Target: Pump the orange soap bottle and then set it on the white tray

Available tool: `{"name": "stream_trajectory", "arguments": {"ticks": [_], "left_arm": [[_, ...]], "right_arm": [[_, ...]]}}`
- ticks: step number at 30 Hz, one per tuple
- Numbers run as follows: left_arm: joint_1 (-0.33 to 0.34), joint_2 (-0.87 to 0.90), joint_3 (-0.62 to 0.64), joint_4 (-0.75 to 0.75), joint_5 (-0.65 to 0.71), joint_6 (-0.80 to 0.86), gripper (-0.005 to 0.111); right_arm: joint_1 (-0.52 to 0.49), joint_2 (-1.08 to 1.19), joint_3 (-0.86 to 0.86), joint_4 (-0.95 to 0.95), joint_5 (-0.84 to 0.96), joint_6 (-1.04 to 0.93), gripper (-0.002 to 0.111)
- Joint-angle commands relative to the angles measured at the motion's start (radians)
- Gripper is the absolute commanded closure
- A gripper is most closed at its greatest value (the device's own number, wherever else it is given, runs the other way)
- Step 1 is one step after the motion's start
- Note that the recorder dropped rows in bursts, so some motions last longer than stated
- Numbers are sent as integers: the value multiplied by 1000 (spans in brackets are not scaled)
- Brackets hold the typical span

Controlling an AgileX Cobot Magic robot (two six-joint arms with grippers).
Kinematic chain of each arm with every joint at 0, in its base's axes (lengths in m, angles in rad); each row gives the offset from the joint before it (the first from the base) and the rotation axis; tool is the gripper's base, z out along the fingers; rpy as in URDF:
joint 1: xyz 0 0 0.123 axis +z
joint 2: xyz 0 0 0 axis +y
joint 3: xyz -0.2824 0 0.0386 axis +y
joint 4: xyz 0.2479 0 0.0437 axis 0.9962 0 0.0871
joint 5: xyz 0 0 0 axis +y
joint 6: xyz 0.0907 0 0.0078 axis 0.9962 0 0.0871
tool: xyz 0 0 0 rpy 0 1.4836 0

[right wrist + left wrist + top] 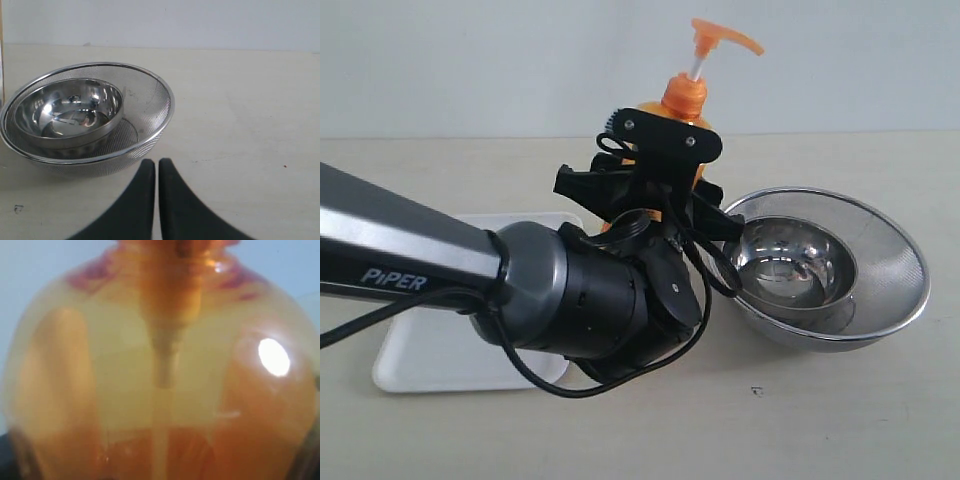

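The orange soap bottle [684,98] leans to the right at mid-table, its pump head and white stem raised above the collar. My left gripper [652,190] surrounds the bottle's body from the near side, with black jaw parts on both flanks, and looks shut on it. The left wrist view is filled by the blurred translucent orange soap bottle [160,370], and the fingers barely show there. The white tray [430,350] lies at the left, partly under the left arm. My right gripper [157,162] hangs shut and empty over bare table.
A steel mesh bowl [895,300] with a smaller steel bowl [790,262] nested in it sits just right of the bottle. In the right wrist view the mesh bowl [161,112] and inner bowl [70,112] lie beyond the fingertips. A pale wall backs the table.
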Motion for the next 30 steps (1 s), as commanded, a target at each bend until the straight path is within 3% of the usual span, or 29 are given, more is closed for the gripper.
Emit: {"name": "stream_trajectory", "arguments": {"ticks": [1, 13, 21, 30], "left_arm": [[-4, -8, -18, 39, -94, 41, 102], [-5, -8, -18, 28, -120, 87, 102], [-16, -8, -18, 29, -11, 46, 102], [-14, -8, -18, 67, 6, 30, 102]], "right_arm": [[-3, -5, 0, -1, -12, -6, 108], [-3, -5, 0, -1, -12, -6, 108], [-3, -5, 0, -1, -12, -9, 108], [-3, -5, 0, -1, -12, -6, 108]]}}
